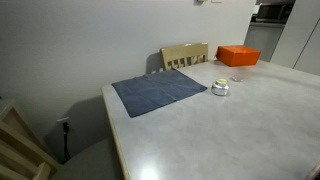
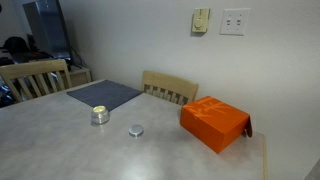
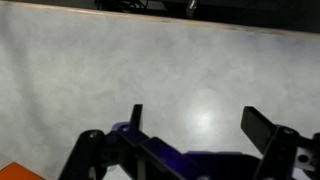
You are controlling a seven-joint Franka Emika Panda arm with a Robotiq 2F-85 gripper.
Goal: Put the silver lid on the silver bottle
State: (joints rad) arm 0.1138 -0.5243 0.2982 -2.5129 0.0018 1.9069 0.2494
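Silver bottle (image 2: 100,115) is recorded upright on the tabletop (image 1: 220,130), set in from the edge where the chair (image 2: 168,88) is tucked, between the blue cloth (image 2: 105,95) and the orange box (image 2: 215,123). Its pale top is uncovered. The silver lid (image 2: 135,130) is noted lying flat just beside the bottle, apart from it, on the side toward the box.

The gripper (image 3: 200,125) is seen in the wrist view only. Its fingers (image 3: 262,125) are held wide apart with nothing between them, above bare tabletop. Neither bottle nor lid is shown in that view, and a sliver of orange is caught at its lower corner.

The step in hand is judged to be the approach to the lid; no part of the task is completed.

Recommendations: the open jaws are to be centred over the lid before descent. Because the lid is low and flat, the fingertips should be brought almost to the tabletop and closed across the rim. The lid is to be kept level, carried above the pale top and lowered straight. The small bottle could be knocked aside by a skewed approach.
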